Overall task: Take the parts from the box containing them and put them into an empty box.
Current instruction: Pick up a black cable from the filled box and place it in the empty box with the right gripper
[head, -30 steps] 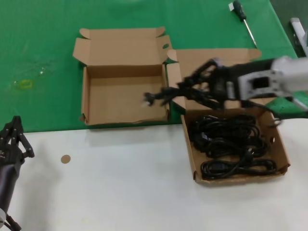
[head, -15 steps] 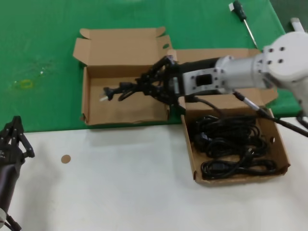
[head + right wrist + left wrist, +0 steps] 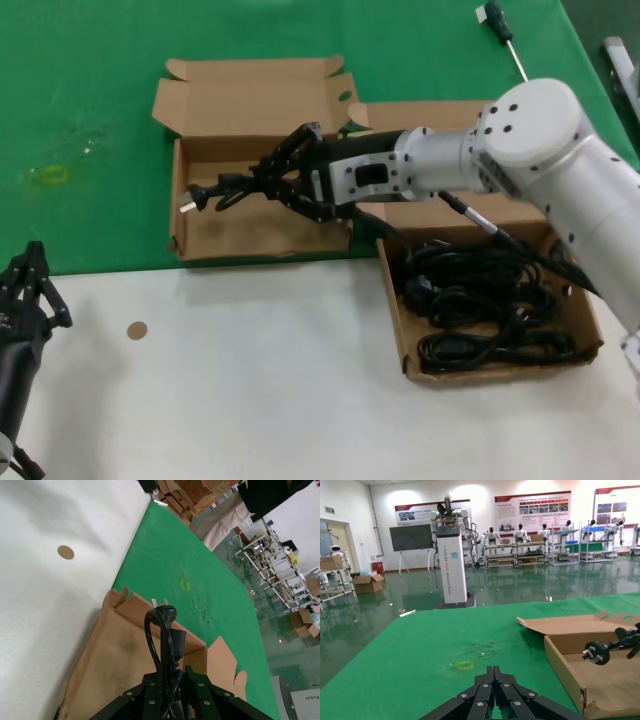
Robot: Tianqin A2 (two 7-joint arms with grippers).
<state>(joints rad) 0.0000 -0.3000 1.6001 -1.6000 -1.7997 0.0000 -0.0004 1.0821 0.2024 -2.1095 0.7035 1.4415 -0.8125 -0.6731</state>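
Black power cords (image 3: 480, 300) lie looped in the brown box on the right (image 3: 392, 305). The empty brown box (image 3: 250, 215) stands to its left on the green cloth, lid folded back. My right gripper (image 3: 262, 186) reaches over the empty box, shut on one power cord (image 3: 162, 630). The cord's plug (image 3: 200, 195) sticks out past the fingertips, above the box's left part. The left wrist view shows that plug (image 3: 596, 652) hanging over the box (image 3: 565, 667). My left gripper (image 3: 30, 290) is parked at the near left, shut and holding nothing (image 3: 494, 671).
A screwdriver (image 3: 505, 30) lies on the green cloth at the far right. A small brown disc (image 3: 137, 329) rests on the white table near the left arm. A yellow mark (image 3: 48, 175) is on the cloth at the left.
My right arm has swung left with the cord, from above the full box's rear edge to over the empty box. The left arm has not moved.
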